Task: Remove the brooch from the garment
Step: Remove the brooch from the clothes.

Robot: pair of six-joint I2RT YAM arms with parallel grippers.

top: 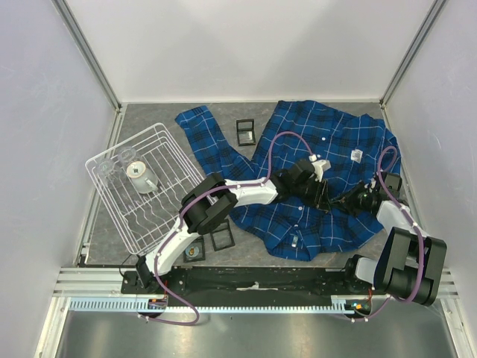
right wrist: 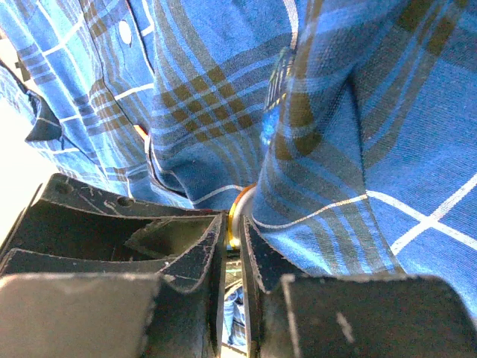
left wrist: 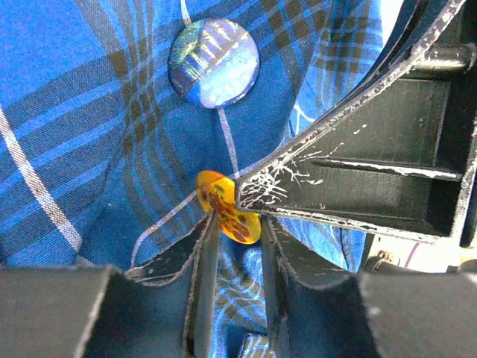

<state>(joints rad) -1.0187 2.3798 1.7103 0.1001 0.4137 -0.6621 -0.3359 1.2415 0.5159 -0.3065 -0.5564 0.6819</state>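
The right end effector (right wrist: 235, 224) is clenched almost shut on the thin rim of the orange-yellow round brooch (left wrist: 223, 209). The left end effector (left wrist: 238, 225) has its fingers apart with the brooch's lower edge between them, and I cannot tell whether they are pressing on it. The brooch sits on the front of the bright blue plaid button-up shirt (top: 332, 138), which lies spread on the grey bench (top: 141, 123).

**Risks**
- The clasp is hidden. If it is not undone, a pull would probably lift or tear the cloth rather than free the brooch.
- The right grip is only on the edge, so the disc could twist out or slip.
- Both end effectors crowd the same small disc, with a right finger touching the brooch just above the left fingertips. Any move by either could bump the other.
- A round blue-green badge (left wrist: 214, 62) is pinned nearby and could snag if the fabric bunches.

**Views**
- **Left wrist:** shows the brooch's face, the second badge and the right finger's contact.
- **Right wrist:** shows the brooch only as an orange sliver edge-on, with a raised fold of shirt covering the rest.
- **Top:** hides the brooch under the arms. Only this view places the work at mid-shirt, well apart from the white wire dish rack (top: 97, 160).
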